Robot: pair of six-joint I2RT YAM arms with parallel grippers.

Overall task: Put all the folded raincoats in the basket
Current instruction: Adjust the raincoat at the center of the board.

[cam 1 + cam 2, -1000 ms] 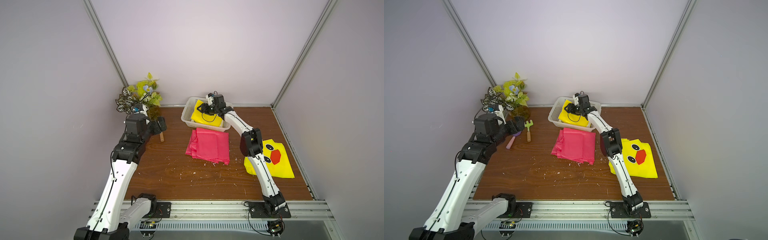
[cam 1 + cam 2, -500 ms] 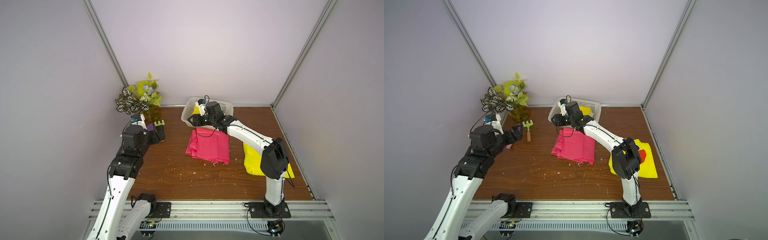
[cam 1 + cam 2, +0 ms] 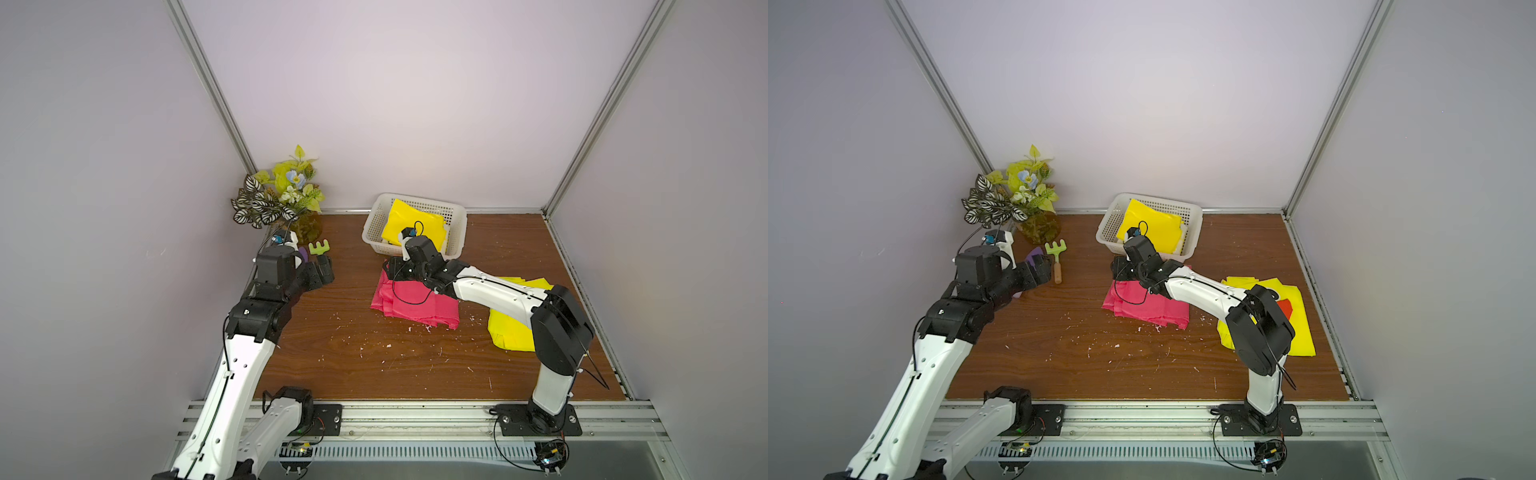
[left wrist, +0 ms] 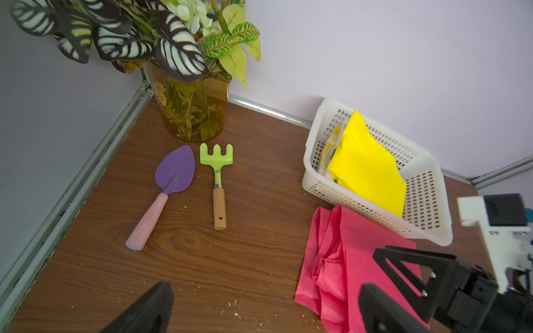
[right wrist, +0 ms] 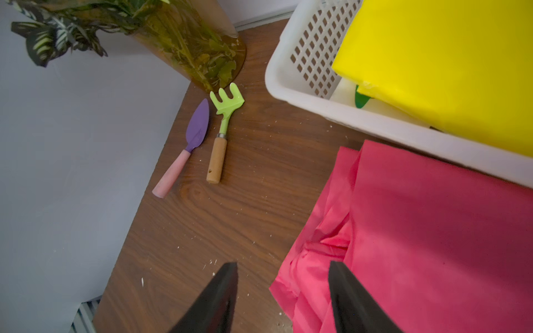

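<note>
One table: wood-grain board, walled on three sides. The near half is bare but for white crumbs, with the widest free room in front, between the two arms.
Right arm: reaches in from the right side. The right gripper hangs over the pink raincoat's rumpled left end, jaws parted, nothing clamped.
Left arm: runs along the left wall. The left gripper is spread wide and empty, near the tools.
Flat yellow coat: by the right edge, partly hidden under the right arm.
Pink raincoat: folded, mid-table, far edge touching the basket's near wall.
Basket: white, perforated, near the back wall, with clear board to its right.
Yellow raincoat: folded, inside the basket, tilted, far corner above the rim.
Vase: back left corner, leaves overhanging.
Trowel, rake: side by side, apart, just in front of the vase.
</note>
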